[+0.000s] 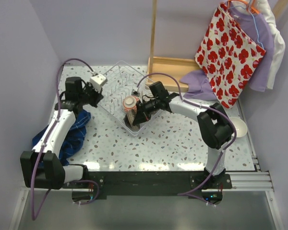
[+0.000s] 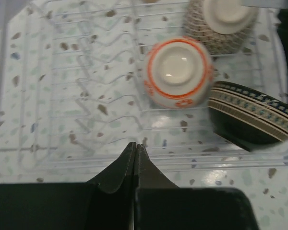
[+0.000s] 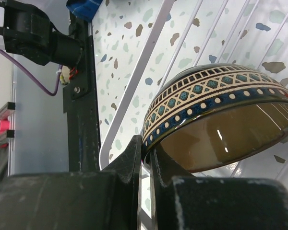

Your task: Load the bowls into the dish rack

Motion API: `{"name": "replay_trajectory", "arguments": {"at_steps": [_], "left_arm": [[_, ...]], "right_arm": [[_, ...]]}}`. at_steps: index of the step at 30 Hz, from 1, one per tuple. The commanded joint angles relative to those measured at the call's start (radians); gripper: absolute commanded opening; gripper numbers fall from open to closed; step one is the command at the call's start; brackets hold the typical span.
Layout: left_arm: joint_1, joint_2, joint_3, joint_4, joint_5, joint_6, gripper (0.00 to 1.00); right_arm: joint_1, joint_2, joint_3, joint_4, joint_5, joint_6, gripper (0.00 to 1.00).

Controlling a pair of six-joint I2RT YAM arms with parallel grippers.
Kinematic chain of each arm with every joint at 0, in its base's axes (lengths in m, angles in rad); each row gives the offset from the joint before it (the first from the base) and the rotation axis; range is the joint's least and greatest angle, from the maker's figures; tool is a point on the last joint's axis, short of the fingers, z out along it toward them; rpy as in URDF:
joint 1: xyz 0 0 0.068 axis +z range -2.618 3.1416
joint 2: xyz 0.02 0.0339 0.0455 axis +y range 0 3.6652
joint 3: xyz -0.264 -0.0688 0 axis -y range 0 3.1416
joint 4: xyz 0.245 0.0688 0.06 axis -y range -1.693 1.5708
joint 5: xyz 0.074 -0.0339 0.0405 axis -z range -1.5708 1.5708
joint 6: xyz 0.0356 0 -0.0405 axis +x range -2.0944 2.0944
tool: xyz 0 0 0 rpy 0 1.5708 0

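Bowl [image 3: 221, 91] rim in right fingers [image 3: 128, 160], wrist view

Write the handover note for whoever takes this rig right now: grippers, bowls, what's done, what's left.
Left gripper: shut, empty, poised at the dish rack's edge.
Right gripper: shut on the rim of the dark patterned bowl, which it holds tilted at the rack's corner. I cannot tell whether the bowl is resting on the rack.
Done: the red-rimmed bowl and the net-patterned bowl sit bottom up in the rack.
Left: seat and release the held bowl, then fetch the white bowl from the table's right edge. No other bowls are in view.
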Motion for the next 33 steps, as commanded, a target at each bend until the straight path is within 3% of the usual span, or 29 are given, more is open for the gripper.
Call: {"name": "replay_trajectory", "arguments": {"at_steps": [1, 5, 10, 22, 29, 33], "left_arm": [[-0.12, 0.005, -0.024, -0.115, 0.247, 0.137, 0.0], [-0.203, 0.02, -0.058, -0.103, 0.253, 0.153, 0.0], [-0.212, 0.111, -0.008, -0.166, 0.288, 0.177, 0.0], [-0.304, 0.132, -0.006, -0.03, 0.316, 0.111, 0.0], [-0.34, 0.18, -0.003, 0.052, 0.267, 0.069, 0.0], [-0.351, 0.218, 0.011, 0.067, 0.262, 0.062, 0.0]], "right_arm": [[-0.003, 0.006, 0.059, -0.03, 0.005, -0.046, 0.0], [-0.006, 0.028, 0.082, -0.107, 0.072, -0.087, 0.0], [-0.018, 0.034, 0.067, -0.141, 0.115, -0.111, 0.02], [-0.035, 0.064, 0.043, -0.182, 0.141, -0.12, 0.06], [-0.041, 0.075, 0.053, -0.233, 0.172, -0.166, 0.15], [-0.06, 0.058, 0.043, -0.263, 0.218, -0.19, 0.27]]}}
